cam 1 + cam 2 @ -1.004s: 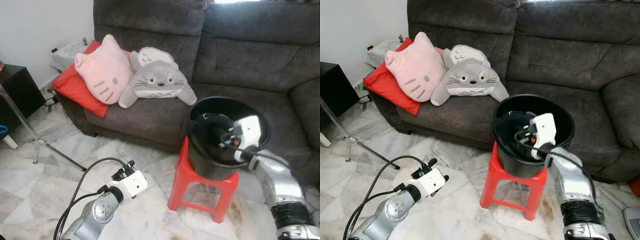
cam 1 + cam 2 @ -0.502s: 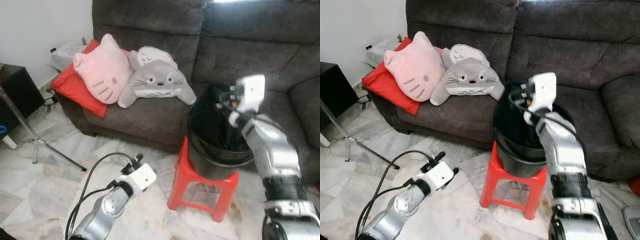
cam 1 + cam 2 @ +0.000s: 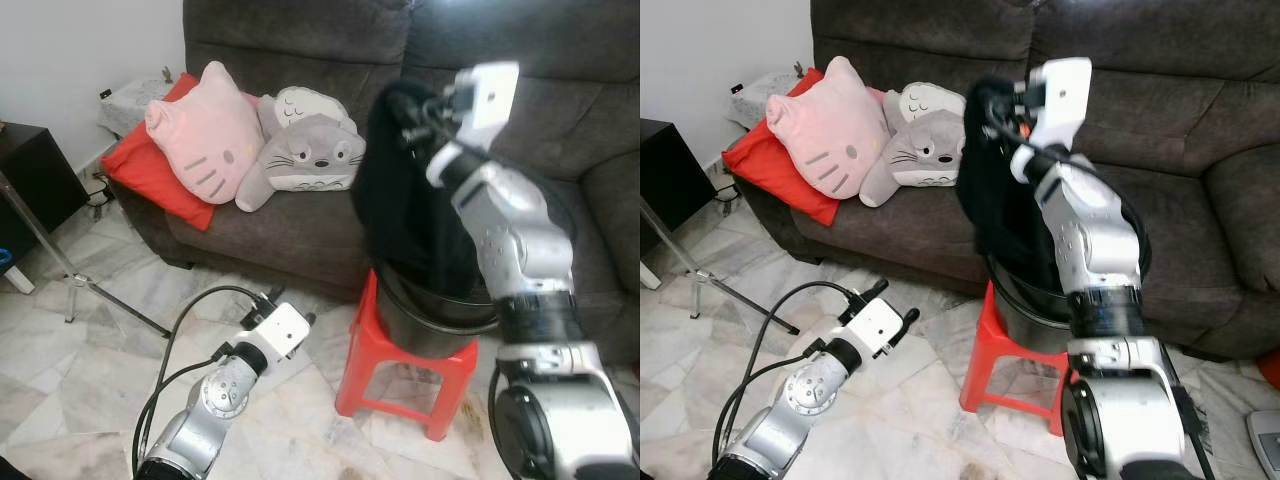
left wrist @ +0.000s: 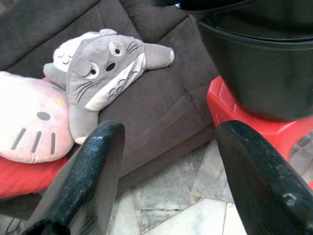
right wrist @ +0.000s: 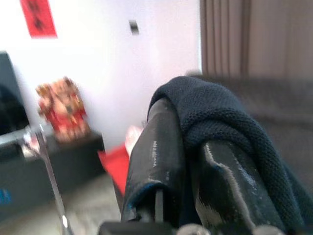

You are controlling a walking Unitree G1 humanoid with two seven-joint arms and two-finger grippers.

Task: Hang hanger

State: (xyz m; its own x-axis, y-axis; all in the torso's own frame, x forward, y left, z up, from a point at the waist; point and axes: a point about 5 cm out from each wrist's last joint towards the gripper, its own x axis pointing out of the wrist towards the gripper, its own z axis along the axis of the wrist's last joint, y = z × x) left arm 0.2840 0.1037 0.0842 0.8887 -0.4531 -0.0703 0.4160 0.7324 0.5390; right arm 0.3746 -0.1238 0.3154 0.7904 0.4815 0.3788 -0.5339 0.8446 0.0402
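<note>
Left eye view: one bucket point(image 3: 440, 310), three cushions point(image 3: 205, 135).

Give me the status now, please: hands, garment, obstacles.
Right hand shut on dark garment, raised above black bucket. Left hand open, low, idle. No obstacle seen.

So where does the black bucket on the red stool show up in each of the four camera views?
Left eye view: black bucket at lower centre-right, on the red stool.
Right eye view: bucket at centre, behind the right arm, on the stool.
Left wrist view: bucket along the upper edge, stool under it.
Right wrist view: I cannot make it out.
Shared landmark: the grey plush cushion on the sofa.
</note>
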